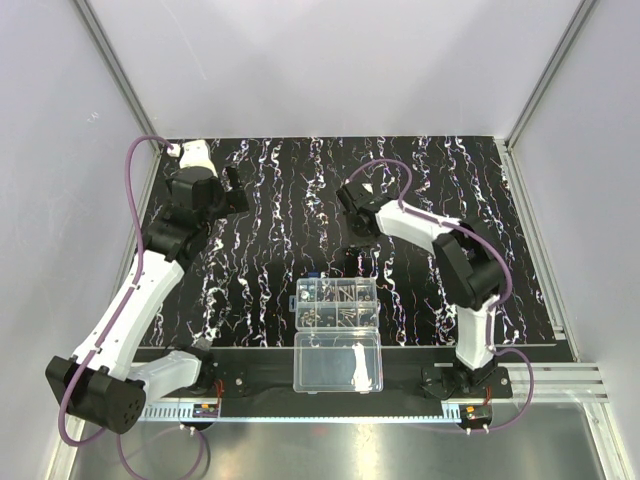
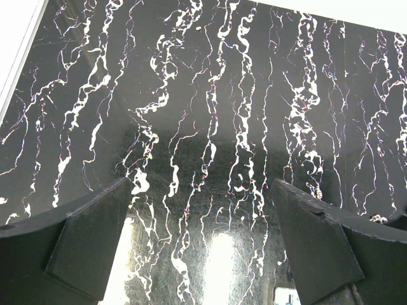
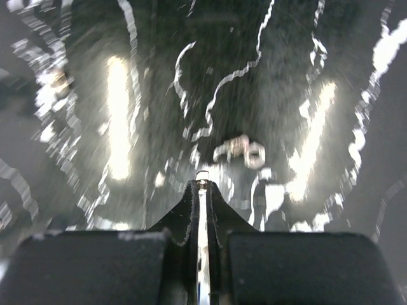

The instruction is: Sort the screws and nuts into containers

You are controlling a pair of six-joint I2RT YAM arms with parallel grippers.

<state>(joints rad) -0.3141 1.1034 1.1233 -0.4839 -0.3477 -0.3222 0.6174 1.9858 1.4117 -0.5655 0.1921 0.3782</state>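
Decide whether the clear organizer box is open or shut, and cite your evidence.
Open. The organizer box has its divided compartments exposed, and its undivided lid half lies flat beside it, toward the arm bases.

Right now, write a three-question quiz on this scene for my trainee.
1. True or false: the left gripper is shut.
2. Where does the plain lid lie relative to the divided tray? A. nearer the arm bases B. farther from them C. to its left
3. Fill in: on the mat, just beyond the shut right gripper, lies a small metal ____.
Key: 1. False, it is open with nothing between its fingers. 2. A. 3. nut.
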